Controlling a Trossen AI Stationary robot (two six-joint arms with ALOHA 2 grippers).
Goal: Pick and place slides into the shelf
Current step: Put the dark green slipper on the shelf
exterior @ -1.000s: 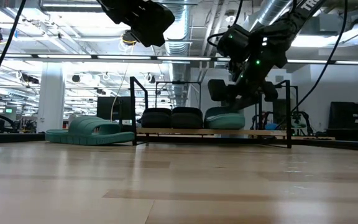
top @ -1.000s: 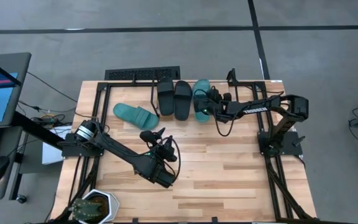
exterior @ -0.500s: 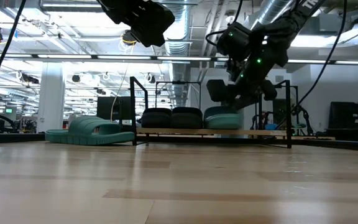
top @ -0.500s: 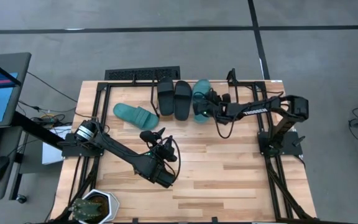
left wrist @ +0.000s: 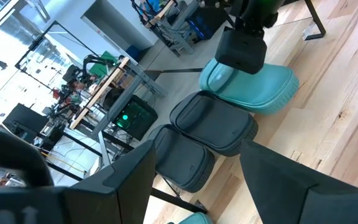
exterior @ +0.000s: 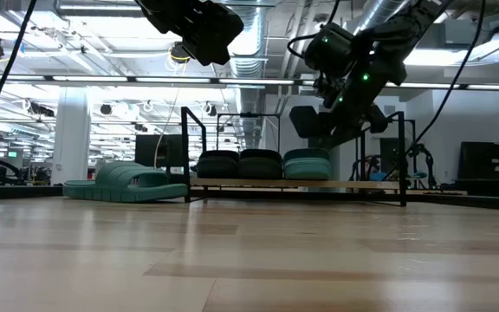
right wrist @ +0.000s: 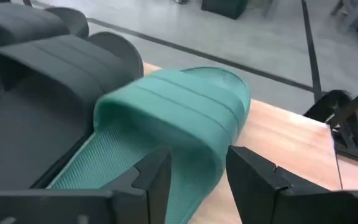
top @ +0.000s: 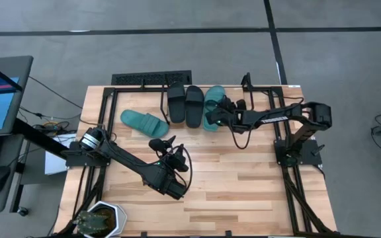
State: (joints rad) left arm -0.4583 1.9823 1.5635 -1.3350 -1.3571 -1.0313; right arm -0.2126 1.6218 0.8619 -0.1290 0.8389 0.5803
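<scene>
Already three slides sit side by side in the shelf (top: 247,84) at the top centre of the overhead picture: two black slides (top: 186,104) and, to their right, a teal slide (top: 211,99) with its long axis running top to bottom of that picture. The right gripper (top: 221,113) hovers just over the near end of this teal slide; in its own wrist picture the two fingers (right wrist: 253,171) stand apart, one over the sole and one beside it, closed on nothing, so the slide looks set down and let go.

What is left is the fourth slide (top: 144,121), teal, lying flat on the table (top: 243,185) outside the shelf, left of the black pair, its long axis slanting from upper left to lower right. It lies up and to the left of the left gripper (top: 163,143), which hangs above the table's middle with fingers wide and empty. Judging by the overhead picture, the left arm is the nearer one.
</scene>
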